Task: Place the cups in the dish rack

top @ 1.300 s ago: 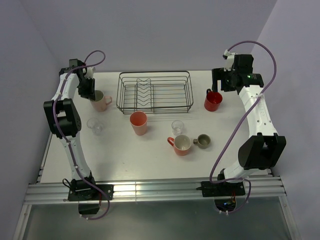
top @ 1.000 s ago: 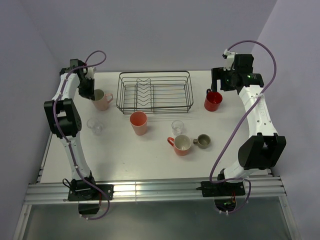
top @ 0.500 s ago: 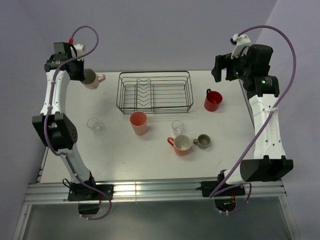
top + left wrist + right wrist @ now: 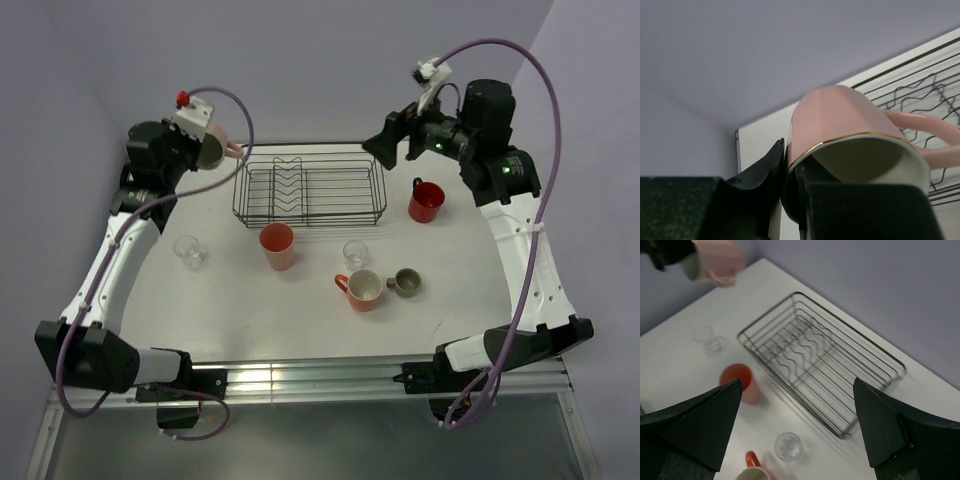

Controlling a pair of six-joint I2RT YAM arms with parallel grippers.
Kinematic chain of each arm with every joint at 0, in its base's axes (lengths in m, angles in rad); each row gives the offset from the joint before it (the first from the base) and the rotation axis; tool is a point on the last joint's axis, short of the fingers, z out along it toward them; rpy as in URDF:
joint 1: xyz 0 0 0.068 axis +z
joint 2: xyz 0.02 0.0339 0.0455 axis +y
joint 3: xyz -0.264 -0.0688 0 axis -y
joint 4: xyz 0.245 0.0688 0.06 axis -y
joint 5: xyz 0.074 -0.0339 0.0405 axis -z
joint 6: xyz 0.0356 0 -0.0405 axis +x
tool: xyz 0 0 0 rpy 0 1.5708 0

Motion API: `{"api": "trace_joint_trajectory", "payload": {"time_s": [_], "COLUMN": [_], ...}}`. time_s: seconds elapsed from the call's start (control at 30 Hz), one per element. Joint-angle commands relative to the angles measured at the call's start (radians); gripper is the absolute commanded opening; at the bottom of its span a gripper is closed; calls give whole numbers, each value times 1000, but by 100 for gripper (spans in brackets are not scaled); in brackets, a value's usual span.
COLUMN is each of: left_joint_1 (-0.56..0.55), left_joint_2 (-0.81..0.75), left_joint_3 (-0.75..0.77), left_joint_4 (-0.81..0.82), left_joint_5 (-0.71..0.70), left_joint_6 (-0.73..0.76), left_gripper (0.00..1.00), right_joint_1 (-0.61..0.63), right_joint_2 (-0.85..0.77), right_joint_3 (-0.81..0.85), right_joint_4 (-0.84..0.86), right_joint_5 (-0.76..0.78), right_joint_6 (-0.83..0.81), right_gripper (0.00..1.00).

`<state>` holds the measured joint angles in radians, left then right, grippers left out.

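My left gripper (image 4: 199, 152) is shut on the rim of the pale pink mug (image 4: 216, 150), one finger inside and one outside. It holds the mug tipped in the air just left of the black wire dish rack (image 4: 310, 185). The left wrist view shows the mug (image 4: 840, 120) close up, with the rack (image 4: 920, 85) behind it. My right gripper (image 4: 385, 148) hangs open and empty above the rack's right end. On the table stand the red mug (image 4: 427, 200), salmon tumbler (image 4: 278, 246), orange mug (image 4: 362, 290), grey-olive mug (image 4: 405, 282) and two clear glasses (image 4: 190, 250) (image 4: 356, 253).
In the right wrist view the open gripper (image 4: 797, 382) looks down on the empty rack (image 4: 825, 360), the tumbler (image 4: 742, 382) and a glass (image 4: 788, 446). The walls stand close behind and beside the table. A metal rail runs along the near edge (image 4: 300, 380).
My left arm has lifted the pink mug off the table and swung it right, up to the rack's left end. My right arm has risen and turned left, away from the red mug.
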<state>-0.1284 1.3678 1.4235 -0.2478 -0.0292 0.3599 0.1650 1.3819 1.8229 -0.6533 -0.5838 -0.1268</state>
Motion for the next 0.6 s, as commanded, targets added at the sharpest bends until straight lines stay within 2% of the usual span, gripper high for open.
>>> {"api": "trace_joint_trajectory", "payload": {"time_s": [0.0,0.07,0.17,0.3,0.57], "left_joint_1": [-42,-59,-98,-146,-275], "left_joint_2": [-178,-234,-328,-449,-610], "left_joint_3": [-153,-263,-383,-515,-699], "left_joint_4": [464,626,787,941,1024], "left_joint_5": [86,139,241,348,520], "left_joint_6": [105,114,183,260,514], "left_gripper": [0,0,0,0,0], "right_joint_1": [114,165,192,228,275], "right_joint_2": [-24,-5,49,120,187], "right_joint_3": [-7,2,18,24,21], "right_joint_4": [96,106,124,176,253], "right_joint_5": [-42,-57,-135,-241,-359], "right_joint_6": [38,77,172,265,381], "right_gripper": [100,100,99,98,98]}}
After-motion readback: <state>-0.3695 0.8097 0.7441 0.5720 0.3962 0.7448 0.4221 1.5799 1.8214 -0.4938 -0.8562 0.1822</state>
